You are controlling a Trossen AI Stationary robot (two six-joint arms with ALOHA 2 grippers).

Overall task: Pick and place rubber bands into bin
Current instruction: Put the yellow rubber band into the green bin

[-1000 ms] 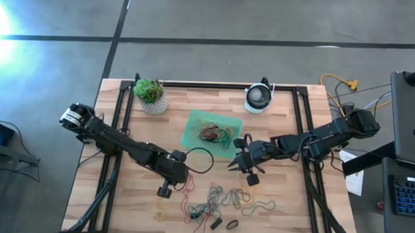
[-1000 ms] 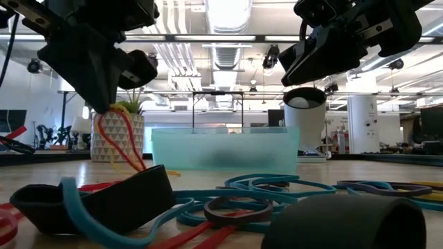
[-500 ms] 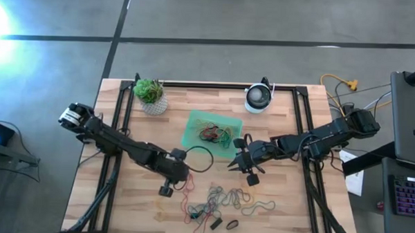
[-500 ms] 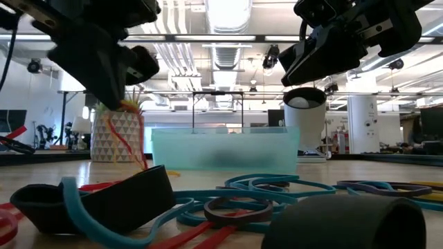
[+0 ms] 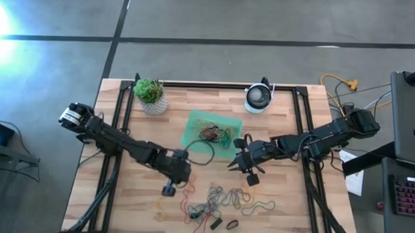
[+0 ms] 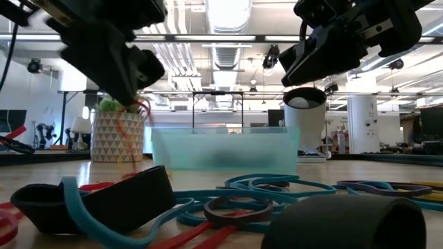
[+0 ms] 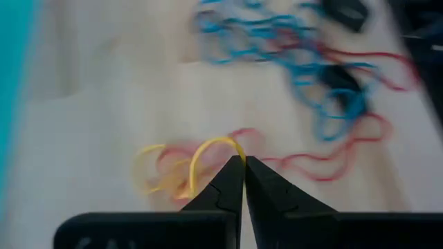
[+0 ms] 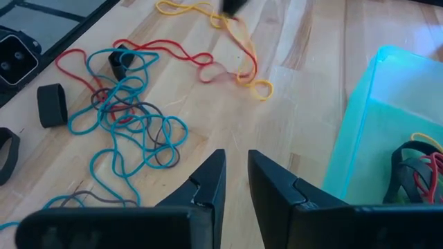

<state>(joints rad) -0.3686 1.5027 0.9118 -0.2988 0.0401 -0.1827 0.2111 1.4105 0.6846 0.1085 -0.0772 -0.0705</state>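
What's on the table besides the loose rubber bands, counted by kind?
Robot grippers: 2 (left gripper, right gripper)
Green bin: 1
Potted plant: 1
Round white device: 1
Total: 5

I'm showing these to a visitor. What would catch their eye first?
Probably the tangle of coloured rubber bands heaped at the table's near edge. Next, the left claw, shut on yellow and red bands, just left of that heap, and the green bin mid-table already holding several bands.
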